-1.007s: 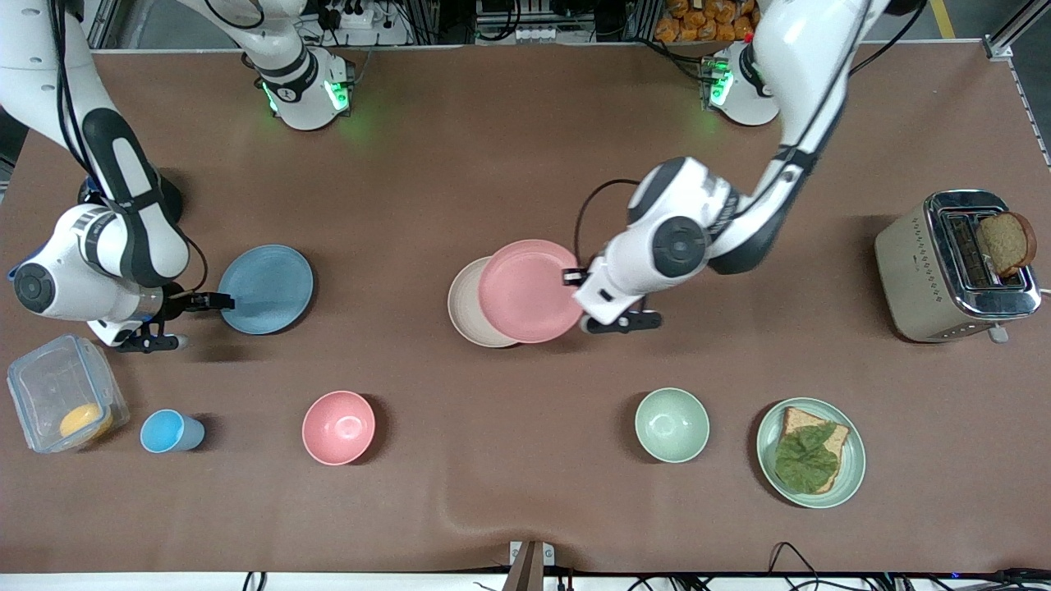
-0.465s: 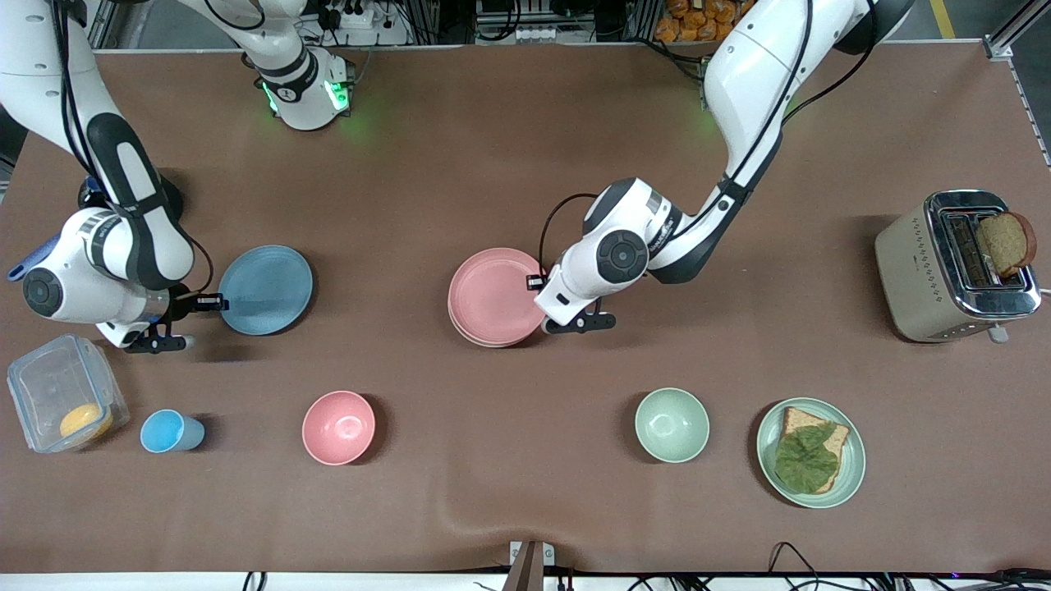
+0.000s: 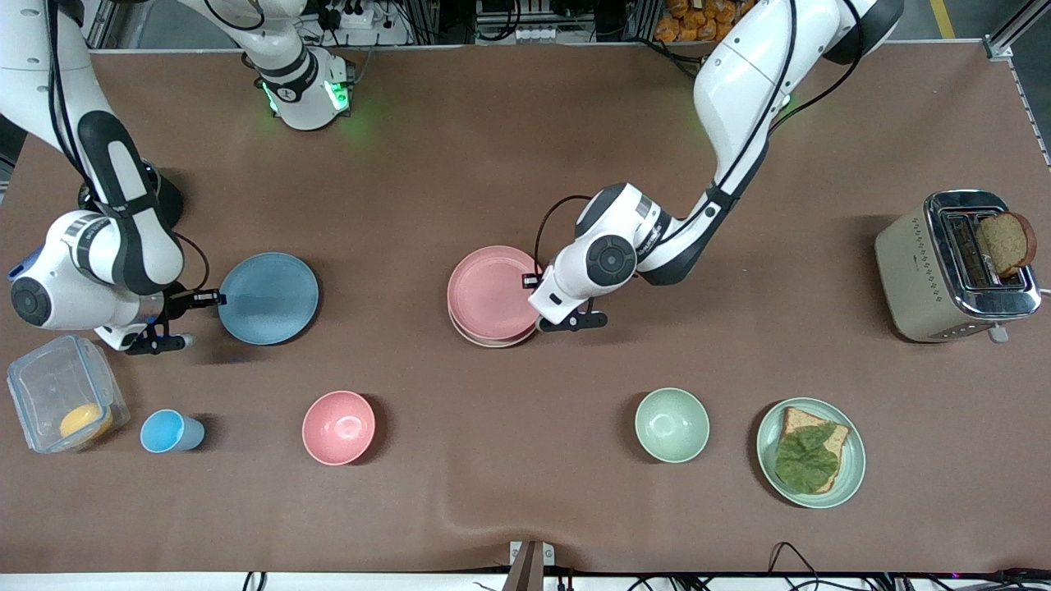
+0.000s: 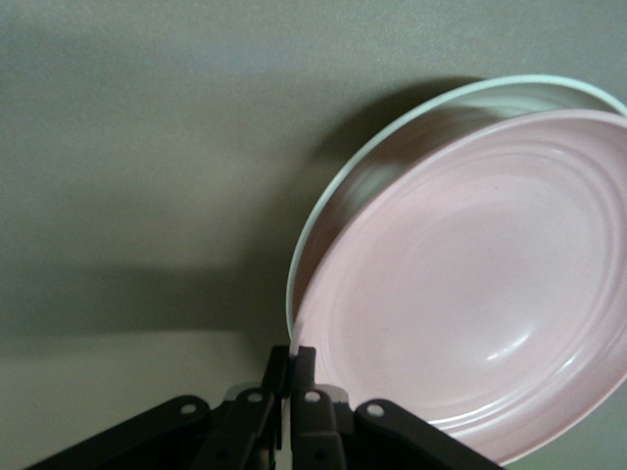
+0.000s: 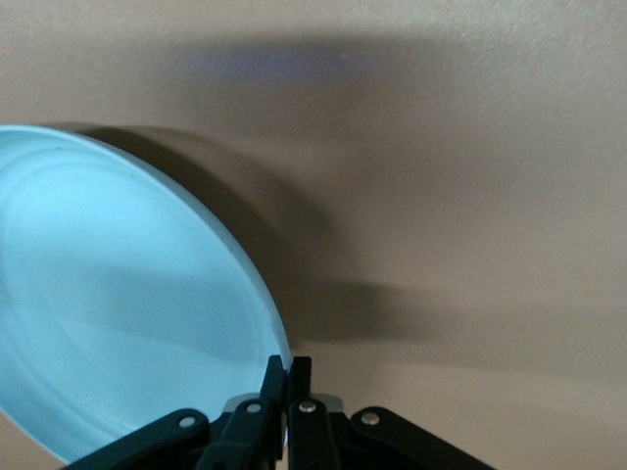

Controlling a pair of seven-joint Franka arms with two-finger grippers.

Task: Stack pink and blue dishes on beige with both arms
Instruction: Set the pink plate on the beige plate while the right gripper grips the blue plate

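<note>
Both pairs of jaws are clamped on plate rims. On the left gripper (image 3: 532, 283) they pinch the edge of the flat round pale pink plate (image 3: 491, 291), which sits over the cream-beige matte plate (image 3: 493, 340) at mid-counter, the beige rim showing beneath it. On the right gripper (image 3: 215, 297) they grip the flat round light blue plate (image 3: 269, 297) toward the right arm's end of the brown counter (image 3: 525, 180).

No readable text, label or number shows anywhere.
</note>
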